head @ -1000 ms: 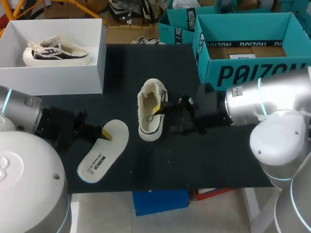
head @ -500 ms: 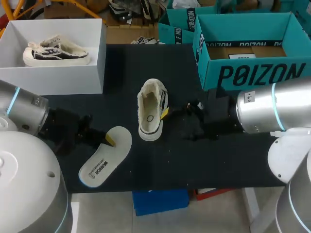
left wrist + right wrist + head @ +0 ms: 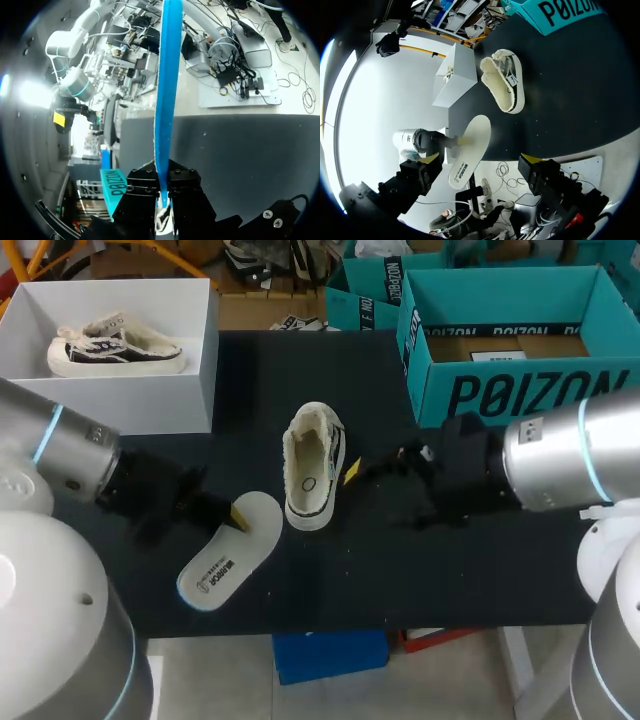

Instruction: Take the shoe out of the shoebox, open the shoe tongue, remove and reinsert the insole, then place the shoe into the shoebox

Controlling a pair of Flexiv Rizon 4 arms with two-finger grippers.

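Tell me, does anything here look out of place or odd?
Only the insole: it is out of the shoe, pinched at one end by the left gripper beside the shoe. That fits the task, so it is likely no fault. Nothing looks spilled or damaged.

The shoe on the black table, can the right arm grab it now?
Probably yes. The right tool is open and empty, raised above the table to the right of the shoe, with only open air between them. The left tool pinches the insole on the shoe's other side, out of the way.
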